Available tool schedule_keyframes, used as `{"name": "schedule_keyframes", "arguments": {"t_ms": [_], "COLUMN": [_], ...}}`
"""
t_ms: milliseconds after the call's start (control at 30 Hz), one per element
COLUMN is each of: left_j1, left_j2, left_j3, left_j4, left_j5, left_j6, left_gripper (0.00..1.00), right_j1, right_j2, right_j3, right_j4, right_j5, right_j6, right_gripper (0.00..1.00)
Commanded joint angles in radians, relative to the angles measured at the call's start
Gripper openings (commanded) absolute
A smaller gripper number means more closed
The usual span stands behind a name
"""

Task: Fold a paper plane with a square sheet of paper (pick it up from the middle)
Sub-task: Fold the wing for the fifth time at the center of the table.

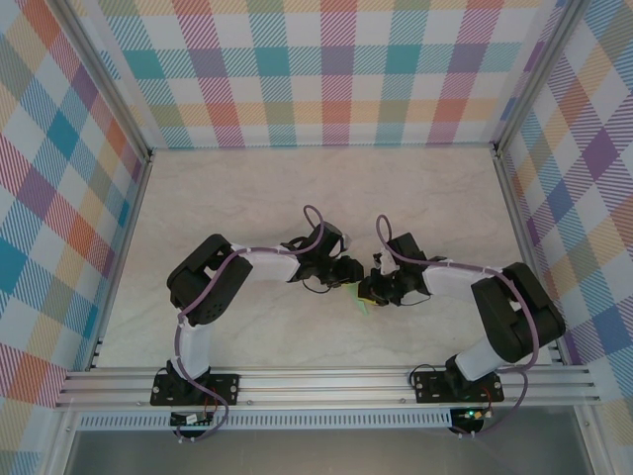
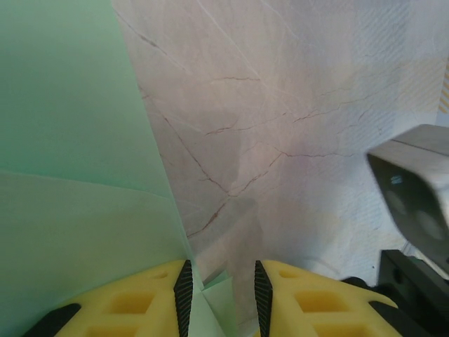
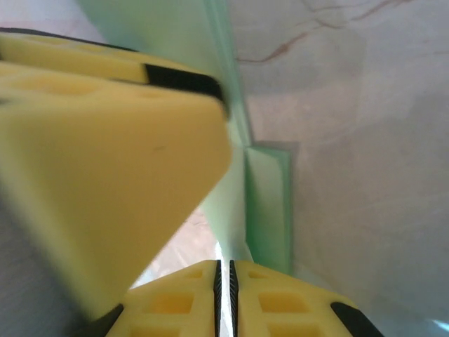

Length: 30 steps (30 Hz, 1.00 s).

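The paper plane, pale mint-green and folded, rests between my two grippers on the middle of the table. In the right wrist view its folded layers run down into my right gripper, whose pads are slightly apart. My left gripper has its jaws apart; a green flap lies against the left pad and table shows through the gap. From above, the left gripper and the right gripper almost touch. One left fingertip looms close in the right wrist view.
The marble-look table stretches behind the grippers to the checked back wall. Checked side walls stand left and right. An aluminium rail carries both arm bases at the near edge. A grey part of the right arm sits close to the left gripper.
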Motion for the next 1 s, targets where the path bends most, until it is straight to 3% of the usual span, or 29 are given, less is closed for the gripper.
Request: {"name": "schedule_keyframes", "arguments": {"t_ms": [0,200,467,600,967], "left_j1": [-0.001,-0.001,-0.003,-0.003,-0.002], "left_j2": [0.039,0.041,0.04,0.041,0.044], "left_j3": [0.005,0.014,0.008,0.008,0.011], "left_j4": [-0.041,-0.046,-0.042,-0.043,-0.041], "left_j5": [-0.007,-0.007,-0.006,-0.007,-0.005], "left_j6": [0.001,0.001,-0.002,-0.004,-0.009], "left_gripper": [0.33,0.33,0.33,0.33,0.33], "right_j1": [0.004,0.003,0.004,0.011,0.012], "right_j2": [0.047,0.056,-0.115,-0.076,0.042], "right_j3": [-0.034,-0.069,-0.041,-0.035,-0.013], "right_j4": [0.025,-0.05,-0.026,0.084,0.099], "right_j5": [0.001,0.059,-0.001,-0.08,-0.066], "right_j6": [-0.001,-0.033,0.003,0.059,0.063], "right_gripper": [0.14,0.11,0.14,0.14,0.14]}}
